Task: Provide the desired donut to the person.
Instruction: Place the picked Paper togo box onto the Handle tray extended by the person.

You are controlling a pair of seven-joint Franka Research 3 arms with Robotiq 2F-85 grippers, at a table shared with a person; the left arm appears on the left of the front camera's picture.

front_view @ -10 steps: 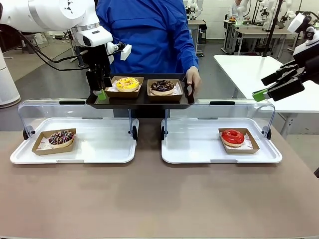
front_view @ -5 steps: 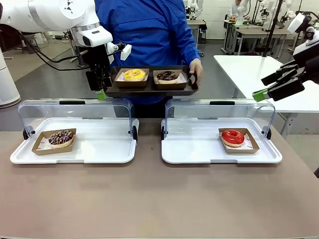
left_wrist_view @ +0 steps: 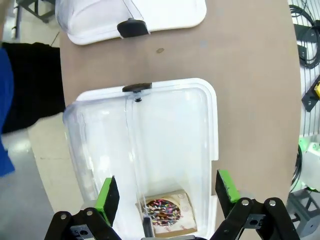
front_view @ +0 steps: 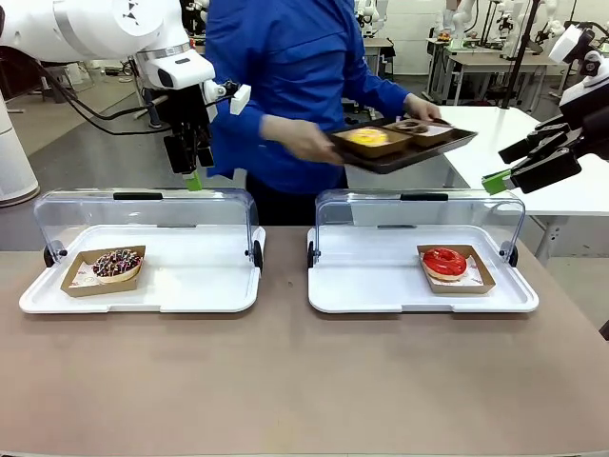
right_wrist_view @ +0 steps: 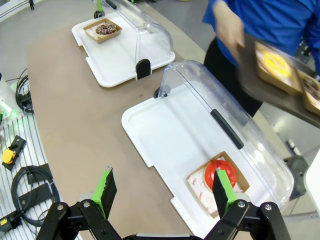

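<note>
We note the person in the bright blue long-sleeved shirt [front_view: 285, 86] at the far side of the table, holding a dark rectangular tray [front_view: 404, 150] that is tilted and carries a yellow-iced donut in a brown card boat [front_view: 367, 139] and a chocolate donut in a second boat [front_view: 415, 127]. Both hands are on the tray.

The left gripper [front_view: 193, 152] hangs above the back of the left white plastic tray [front_view: 143, 300], jaws apart and empty. The right gripper [front_view: 519, 171] sits off to the right, jaws likewise apart, holding nothing.

On the table remain a sprinkled chocolate donut in its card boat [front_view: 116, 266] in the left tray, and a red-glazed donut in its card boat [front_view: 444, 264] in the right one; both clear domed lids [front_view: 419, 214] stand raised.

Risks, in our judgement: the tilted tray could let its donuts slide; and which remaining donut is wanted is unclear, so we could pick the wrong one.
</note>
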